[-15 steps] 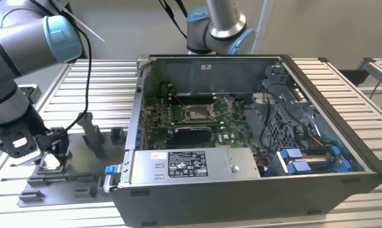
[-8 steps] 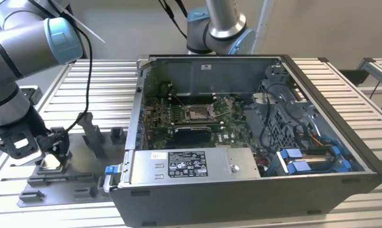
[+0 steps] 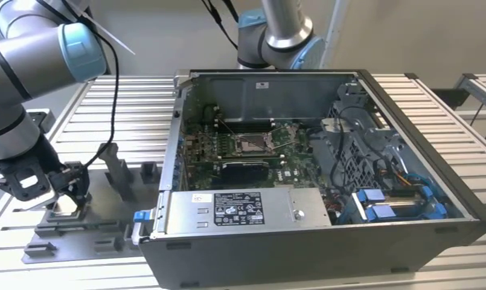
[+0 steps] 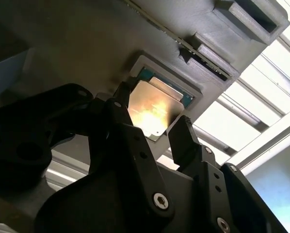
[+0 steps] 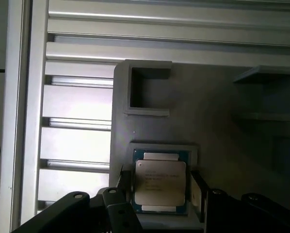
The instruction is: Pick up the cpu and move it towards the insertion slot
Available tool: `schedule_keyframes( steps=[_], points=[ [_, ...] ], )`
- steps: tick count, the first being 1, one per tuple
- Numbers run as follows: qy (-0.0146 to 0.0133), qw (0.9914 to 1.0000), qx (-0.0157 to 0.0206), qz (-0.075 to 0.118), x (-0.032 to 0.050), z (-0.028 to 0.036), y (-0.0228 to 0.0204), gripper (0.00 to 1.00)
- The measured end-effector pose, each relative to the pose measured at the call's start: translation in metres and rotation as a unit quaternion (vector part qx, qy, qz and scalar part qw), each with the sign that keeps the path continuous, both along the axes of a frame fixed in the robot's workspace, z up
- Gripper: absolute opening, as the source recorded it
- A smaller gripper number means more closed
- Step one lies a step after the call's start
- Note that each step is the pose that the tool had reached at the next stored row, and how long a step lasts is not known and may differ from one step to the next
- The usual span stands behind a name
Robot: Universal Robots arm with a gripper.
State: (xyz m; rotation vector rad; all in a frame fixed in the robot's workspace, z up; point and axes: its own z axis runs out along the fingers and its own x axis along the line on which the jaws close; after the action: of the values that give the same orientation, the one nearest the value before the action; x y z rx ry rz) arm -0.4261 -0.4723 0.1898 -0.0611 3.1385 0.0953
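We see the cpu (image 5: 160,187) lying flat, metal face up, in a square recess of the grey tray (image 5: 213,121). The gripper (image 5: 161,184) hangs over it with its fingers (image 5: 197,188) apart, one just beside each of two opposite edges; we cannot tell whether they touch the chip. In the exterior view the tray (image 3: 105,208) lies on the slatted table (image 3: 122,103) near its edge on the exterior view's left, with the arm (image 3: 25,72) bent down over it. Right beside the tray, toward the exterior view's right, stands an open computer case (image 3: 307,241), and the insertion slot (image 3: 253,143) sits on the green motherboard (image 3: 287,172) inside it.
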Motion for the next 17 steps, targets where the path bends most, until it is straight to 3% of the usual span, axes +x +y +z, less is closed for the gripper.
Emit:
schedule_keyframes(
  steps=[17],
  points=[
    [-0.0001, 1.00000, 0.0001, 0.000, 0.0000, -0.0025, 0.0001, 1.00]
  ],
)
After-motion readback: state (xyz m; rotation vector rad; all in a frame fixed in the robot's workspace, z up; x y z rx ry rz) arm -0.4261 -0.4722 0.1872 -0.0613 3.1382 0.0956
